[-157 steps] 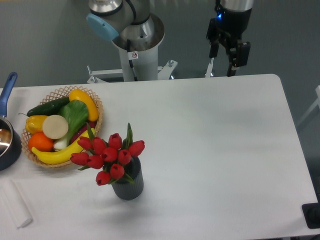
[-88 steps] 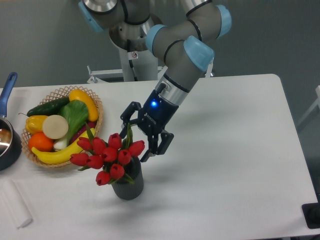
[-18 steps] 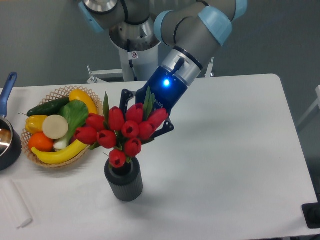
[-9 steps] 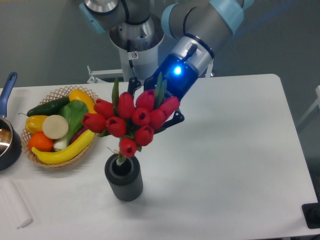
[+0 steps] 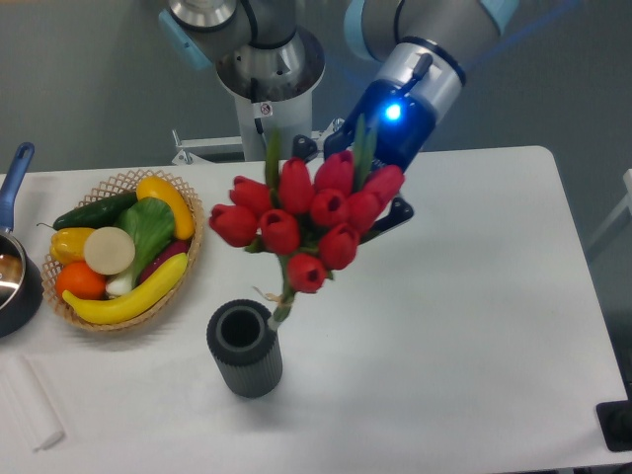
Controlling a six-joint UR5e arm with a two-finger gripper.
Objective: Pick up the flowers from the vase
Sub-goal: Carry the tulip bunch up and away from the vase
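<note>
Even, diffuse overhead light; soft shadows on the white table (image 5: 474, 296); moving arm (image 5: 425, 59) slightly blurred.

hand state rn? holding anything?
Hand: closed on the flowers, holding them lifted, stems out of the vase.

Glossy tulip buds (image 5: 311, 212); matt ribbed vase (image 5: 246, 351); woven basket (image 5: 193, 212).
</note>
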